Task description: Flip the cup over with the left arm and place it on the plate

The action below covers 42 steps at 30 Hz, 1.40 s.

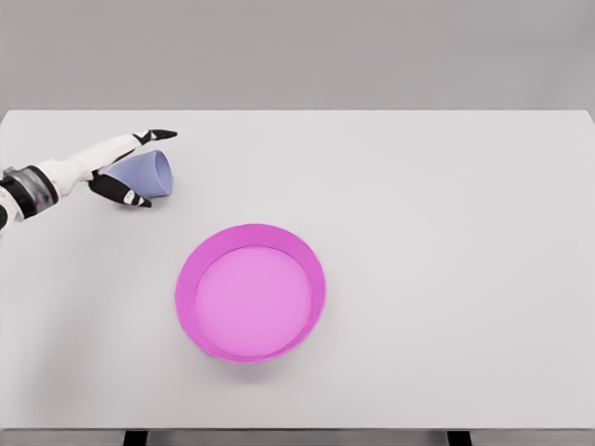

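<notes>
Head view, left hand [125, 167] around cup [149, 174], plate [251, 234] near

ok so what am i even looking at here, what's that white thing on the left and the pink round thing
This is a computer-simulated scene, seen from a camera on a humanoid robot's head, looking down at a white table. The white thing coming in from the left is the robot's left arm, ending in a five-fingered robot hand with dark fingertips. That hand is open around a small pale blue cup, which lies on its side with its opening facing right. The pink round thing is a plate with a raised rim, sitting near the middle of the table with nothing on it. The robot's right arm is not in the picture.
</notes>
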### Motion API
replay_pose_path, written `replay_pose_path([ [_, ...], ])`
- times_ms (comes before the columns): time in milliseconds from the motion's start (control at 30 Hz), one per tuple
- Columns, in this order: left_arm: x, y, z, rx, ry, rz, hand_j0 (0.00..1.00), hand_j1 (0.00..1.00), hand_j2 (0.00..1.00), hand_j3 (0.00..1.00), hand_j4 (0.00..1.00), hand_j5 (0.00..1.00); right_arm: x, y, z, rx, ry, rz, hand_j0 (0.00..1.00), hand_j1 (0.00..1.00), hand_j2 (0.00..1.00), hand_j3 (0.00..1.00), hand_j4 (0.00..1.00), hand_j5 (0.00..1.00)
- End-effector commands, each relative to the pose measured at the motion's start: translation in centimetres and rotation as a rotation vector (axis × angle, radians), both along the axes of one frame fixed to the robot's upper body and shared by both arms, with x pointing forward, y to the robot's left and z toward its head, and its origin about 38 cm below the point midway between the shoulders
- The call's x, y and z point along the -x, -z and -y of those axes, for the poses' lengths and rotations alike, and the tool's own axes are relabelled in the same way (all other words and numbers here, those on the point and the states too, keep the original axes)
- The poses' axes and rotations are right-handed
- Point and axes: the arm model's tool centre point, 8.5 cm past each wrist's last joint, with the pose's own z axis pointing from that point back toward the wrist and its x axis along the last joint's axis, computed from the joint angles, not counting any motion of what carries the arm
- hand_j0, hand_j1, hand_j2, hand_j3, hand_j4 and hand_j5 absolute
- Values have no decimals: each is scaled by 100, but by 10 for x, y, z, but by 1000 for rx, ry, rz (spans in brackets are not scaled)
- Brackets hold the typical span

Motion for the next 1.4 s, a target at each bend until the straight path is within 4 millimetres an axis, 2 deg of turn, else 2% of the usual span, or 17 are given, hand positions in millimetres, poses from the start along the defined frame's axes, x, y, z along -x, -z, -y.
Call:
replay_pose_path([
  [0,-1,3,5,11,2,-9,100,100,100,100,100,100,0,0,0,0,0,0,100,100,100,100,100,100],
  [133,0,11,5,-5,-17,-39,100,100,100,100,100,100,0,0,0,-1,0,0,100,100,100,100,100,100],
  [200,-1,10,3,0,-24,-41,87,87,87,87,87,87,0,0,0,0,0,0,100,100,100,100,100,100],
  [233,0,9,3,4,-24,-41,74,74,74,74,74,74,0,0,0,0,0,0,100,100,100,100,100,100],
  [267,-1,8,3,4,-23,-40,69,69,69,69,69,69,0,0,0,0,0,0,100,100,100,100,100,100],
  [300,0,7,3,6,-23,-39,58,58,58,58,58,58,0,0,0,0,0,0,100,100,100,100,100,100],
  [333,0,8,3,15,-25,-42,53,53,53,53,53,53,0,0,0,-1,0,0,100,100,100,100,100,100],
  [567,1,8,2,12,-21,-46,53,53,53,53,53,53,0,0,0,0,0,0,100,100,100,100,100,100],
  [633,5,-7,15,44,23,-16,53,53,53,53,53,53,0,0,0,-1,0,0,100,100,100,100,100,100],
  [667,10,-23,14,54,48,14,52,52,52,52,52,52,0,0,0,0,0,0,100,100,100,100,100,100],
  [733,20,-45,21,85,93,41,50,50,50,50,50,50,0,0,0,0,0,0,100,100,100,100,100,100],
  [833,28,-48,23,99,116,41,48,48,48,48,48,48,0,0,0,0,0,0,100,100,100,100,100,100],
  [900,36,-60,25,117,140,50,47,47,47,47,47,47,0,0,0,0,0,0,100,100,100,100,100,100],
  [1100,73,-90,43,228,247,46,43,43,43,43,43,43,0,0,0,-1,0,0,100,100,100,100,100,100],
  [1200,92,-104,41,298,255,75,39,39,39,39,39,39,0,0,0,0,0,0,100,100,100,100,100,100],
  [1367,101,-115,41,351,274,63,36,36,36,36,36,36,0,0,0,-1,0,0,100,100,100,100,100,100],
])
